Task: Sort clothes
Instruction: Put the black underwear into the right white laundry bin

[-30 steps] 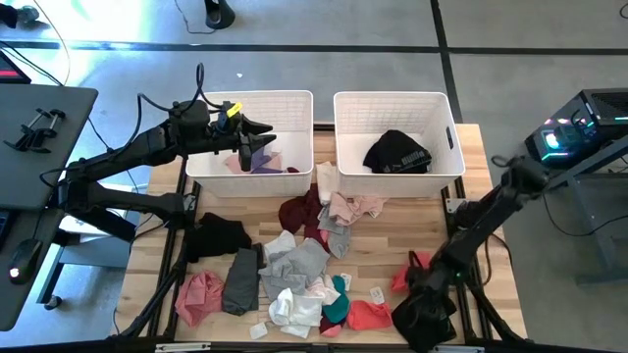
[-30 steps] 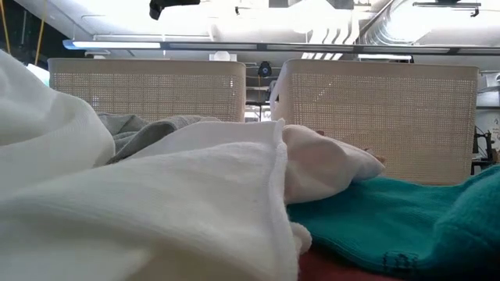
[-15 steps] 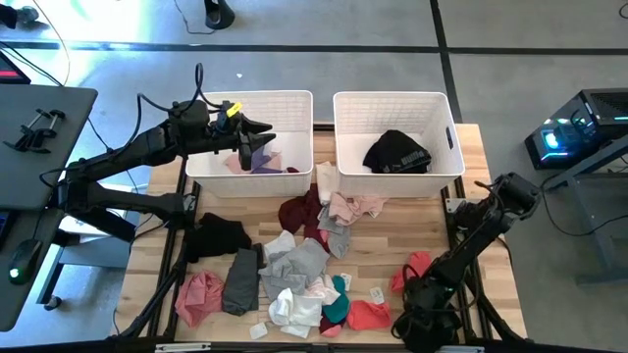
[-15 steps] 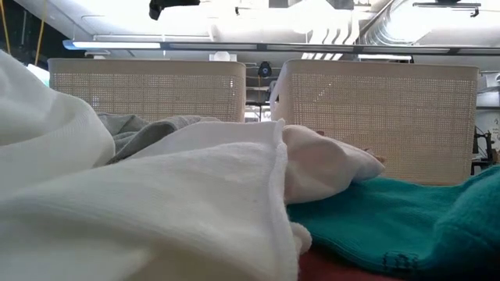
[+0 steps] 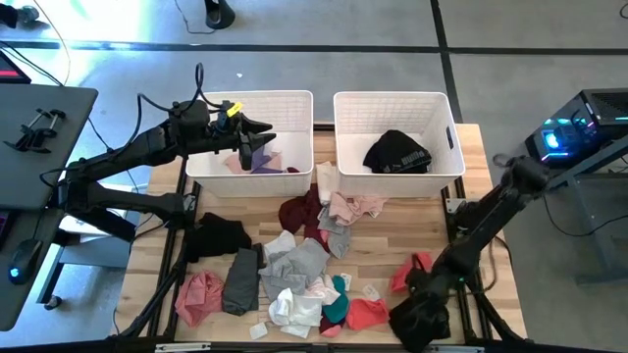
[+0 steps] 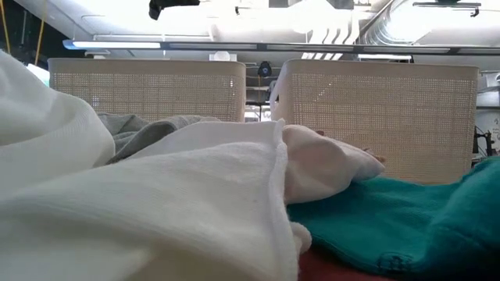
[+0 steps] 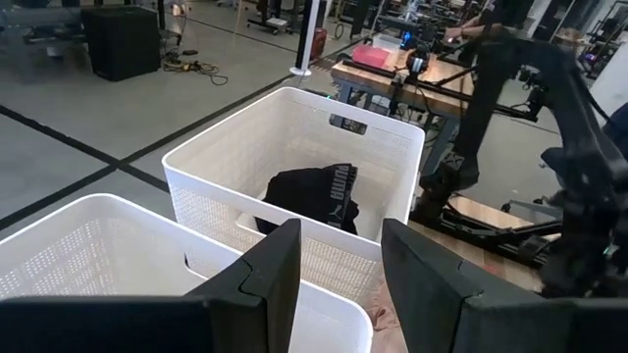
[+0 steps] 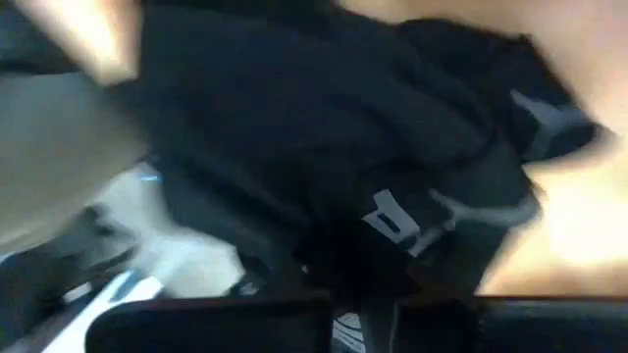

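Low view, nearest the lens: a white garment (image 6: 117, 211) fills most of the frame, a teal piece (image 6: 406, 218) beside it, grey fabric (image 6: 148, 129) behind; no grippers visible here, only the two basket walls further back.

Front edge of table, high view: right gripper (image 5: 424, 316) is down at the near right corner, on a black garment (image 5: 417, 322) bunched under it. Right wrist view adds what the top cam can't: black cloth w/ a small white tag (image 8: 392, 221) pressed right up against the fingers, which are pinched together on that black garment.

Just beside it, a coral piece (image 5: 368, 314) and a red one (image 5: 412, 270). Mid-table pile: pink garment (image 5: 199, 294), dark grey one (image 5: 240, 279), light grey (image 5: 299, 260), another black (image 5: 218, 235), maroon (image 5: 304, 211), pale pink (image 5: 353, 206).

Far side: left basket (image 5: 294, 98) holds lavender/pink bits (image 5: 260, 162); right basket (image 5: 432, 98) holds a black item w/ white print (image 5: 397, 152). Left gripper (image 5: 257, 137) hovers over the left basket, fingers (image 7: 275, 270) part-spread, nothing between them per the left wrist view, which also shows the printed black item (image 7: 314, 196) in the right basket and the right arm (image 7: 579, 157) beyond.
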`<action>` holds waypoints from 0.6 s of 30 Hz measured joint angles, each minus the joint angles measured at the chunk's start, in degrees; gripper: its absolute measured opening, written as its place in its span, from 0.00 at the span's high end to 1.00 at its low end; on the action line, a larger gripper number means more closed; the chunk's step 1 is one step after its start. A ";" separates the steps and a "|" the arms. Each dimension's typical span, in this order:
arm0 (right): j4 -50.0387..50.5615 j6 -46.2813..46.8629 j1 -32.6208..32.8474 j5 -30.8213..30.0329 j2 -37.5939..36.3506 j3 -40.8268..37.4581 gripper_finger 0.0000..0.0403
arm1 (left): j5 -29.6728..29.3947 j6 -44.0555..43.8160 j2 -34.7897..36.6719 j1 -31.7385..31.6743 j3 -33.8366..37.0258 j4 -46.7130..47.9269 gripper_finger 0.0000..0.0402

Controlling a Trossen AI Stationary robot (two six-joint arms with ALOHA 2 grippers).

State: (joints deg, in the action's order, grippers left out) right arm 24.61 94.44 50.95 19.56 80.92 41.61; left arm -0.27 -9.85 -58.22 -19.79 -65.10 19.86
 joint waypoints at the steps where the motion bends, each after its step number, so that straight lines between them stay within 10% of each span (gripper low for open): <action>1: 0.15 0.66 -0.19 -0.14 -2.24 0.01 0.99 | 0.00 0.00 0.00 0.00 0.00 -0.02 0.67; 18: -6.80 -2.49 -17.68 -9.09 -31.95 1.88 0.99 | 0.00 -0.41 0.00 0.00 0.00 -0.45 0.67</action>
State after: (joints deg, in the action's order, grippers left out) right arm 17.81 91.95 33.27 10.47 48.97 43.50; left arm -0.27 -10.25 -58.22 -19.79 -65.10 19.40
